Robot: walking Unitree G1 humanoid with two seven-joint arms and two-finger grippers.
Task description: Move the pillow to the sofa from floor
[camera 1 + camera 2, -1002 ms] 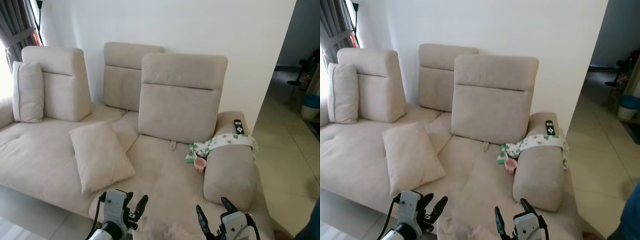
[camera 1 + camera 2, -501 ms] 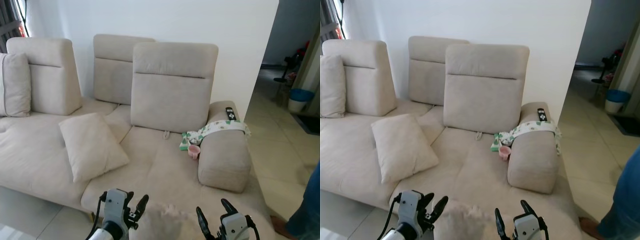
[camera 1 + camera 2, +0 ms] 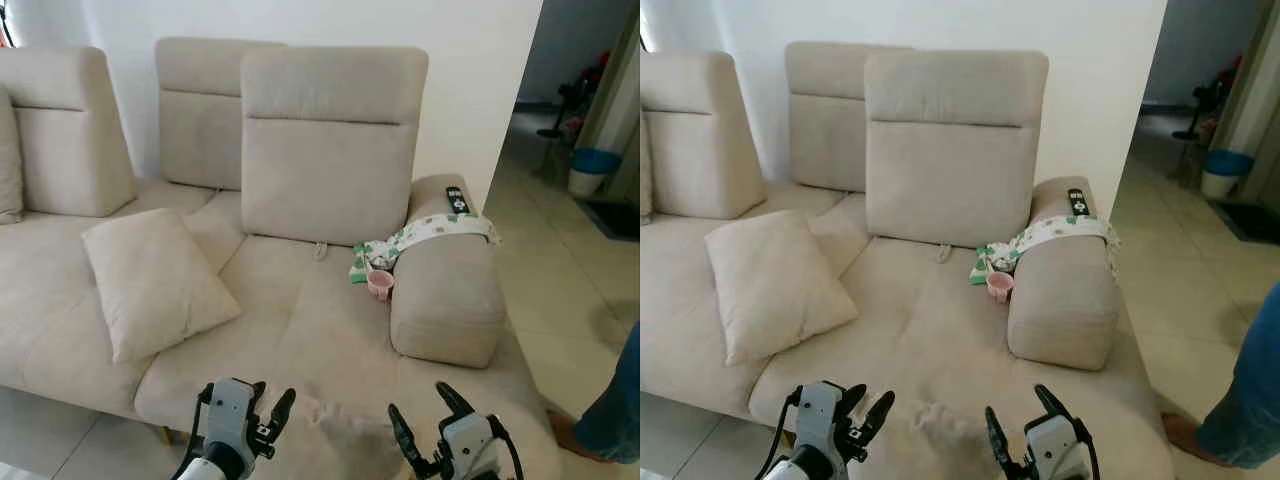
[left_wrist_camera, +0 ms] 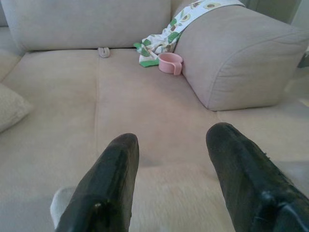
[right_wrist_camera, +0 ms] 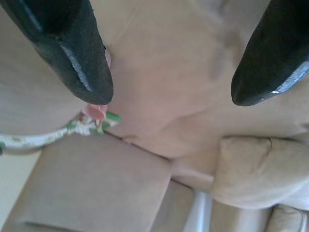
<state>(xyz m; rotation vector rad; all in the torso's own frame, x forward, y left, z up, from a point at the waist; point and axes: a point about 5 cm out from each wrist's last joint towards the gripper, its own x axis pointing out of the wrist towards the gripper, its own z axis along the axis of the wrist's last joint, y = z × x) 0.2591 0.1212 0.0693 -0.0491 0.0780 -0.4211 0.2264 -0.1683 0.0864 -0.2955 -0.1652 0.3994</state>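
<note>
A beige pillow sits low between my two grippers, just over the front edge of the beige sofa. How it is held is not clear, because its lower part is out of frame. My left gripper is on its left with its fingers spread. My right gripper is on its right, also open. In the left wrist view the open fingers reach over the pillow's pale top toward the seat. A second beige pillow lies on the seat at the left.
On the sofa's right armrest lie a black remote and a green-patterned cloth. A pink cup stands beside the armrest. A person's leg is on the tiled floor at the right, and a blue bin stands further back.
The camera has shifted right and closer, so the sofa sits further left in view. The pillow stays between my open grippers. The person's leg is still in view.
</note>
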